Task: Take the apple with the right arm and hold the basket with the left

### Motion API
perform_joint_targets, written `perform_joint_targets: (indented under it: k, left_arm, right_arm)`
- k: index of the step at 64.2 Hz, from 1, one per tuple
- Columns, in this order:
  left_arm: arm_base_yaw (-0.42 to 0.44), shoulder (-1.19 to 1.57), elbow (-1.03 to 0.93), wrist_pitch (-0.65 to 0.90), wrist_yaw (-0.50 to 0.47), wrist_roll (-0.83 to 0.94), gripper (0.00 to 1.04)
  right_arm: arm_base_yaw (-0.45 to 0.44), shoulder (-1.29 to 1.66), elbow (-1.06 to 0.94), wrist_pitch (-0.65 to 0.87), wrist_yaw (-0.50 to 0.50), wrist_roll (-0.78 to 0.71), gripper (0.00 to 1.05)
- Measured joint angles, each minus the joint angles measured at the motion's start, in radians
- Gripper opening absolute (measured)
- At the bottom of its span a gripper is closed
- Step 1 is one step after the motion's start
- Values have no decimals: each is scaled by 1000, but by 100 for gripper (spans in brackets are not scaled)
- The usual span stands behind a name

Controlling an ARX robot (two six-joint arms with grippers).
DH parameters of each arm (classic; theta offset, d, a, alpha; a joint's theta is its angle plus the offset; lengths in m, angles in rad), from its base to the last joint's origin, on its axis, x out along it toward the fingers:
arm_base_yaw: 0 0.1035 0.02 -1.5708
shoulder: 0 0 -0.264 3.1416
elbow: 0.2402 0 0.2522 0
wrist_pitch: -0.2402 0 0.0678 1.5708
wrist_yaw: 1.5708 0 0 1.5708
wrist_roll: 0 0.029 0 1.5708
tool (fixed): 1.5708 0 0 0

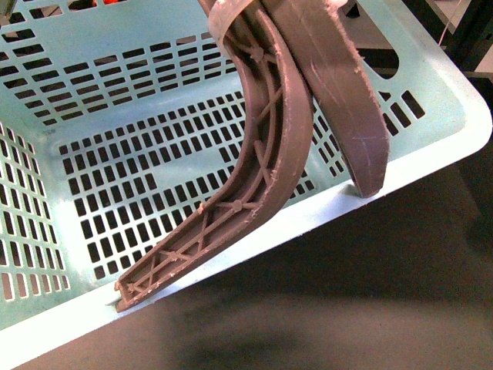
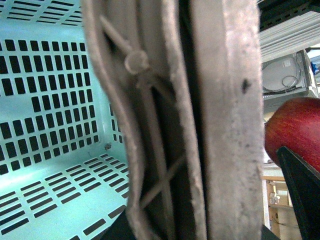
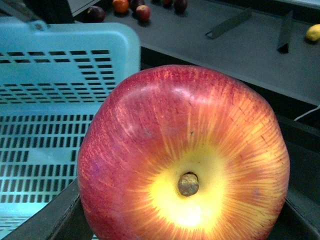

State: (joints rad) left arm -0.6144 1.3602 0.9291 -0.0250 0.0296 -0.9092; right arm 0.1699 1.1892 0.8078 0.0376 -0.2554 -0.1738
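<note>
The pale mint-blue basket [image 1: 115,131] fills the front view, tilted, with its two brown ribbed handles [image 1: 269,139] raised together above its near rim. Neither gripper shows in that view. In the left wrist view the handles [image 2: 200,120] run close up through my left gripper [image 2: 185,231], which is shut on them; the basket's slotted floor [image 2: 50,170] lies beyond. The red apple [image 3: 185,155] with its yellow stem patch fills the right wrist view, and my right gripper [image 3: 185,225] is shut on it beside the basket's wall [image 3: 60,75]. The apple [image 2: 295,130] also shows in the left wrist view.
A dark table [image 3: 240,50] stretches behind the apple. On it lie dark purple-red fruits [image 3: 95,13], an orange fruit [image 3: 120,5], a yellow lemon [image 3: 313,32] and two dark upright strips [image 3: 230,22]. Dark floor [image 1: 347,308] shows below the basket's rim.
</note>
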Motion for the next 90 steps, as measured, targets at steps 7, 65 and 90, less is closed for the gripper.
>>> perform_joint_targets:
  k: [7, 65, 90]
  left_arm:
    - [0, 0, 0, 0, 1, 0, 15]
    - [1, 1, 0, -1, -7, 5, 15]
    - [-1, 1, 0, -1, 10, -1, 15]
  right_arm:
    - [93, 31, -9, 42, 51, 42, 74]
    - [79, -38, -116, 104, 234, 174, 96]
    - [-46, -137, -168, 80, 231, 172, 96]
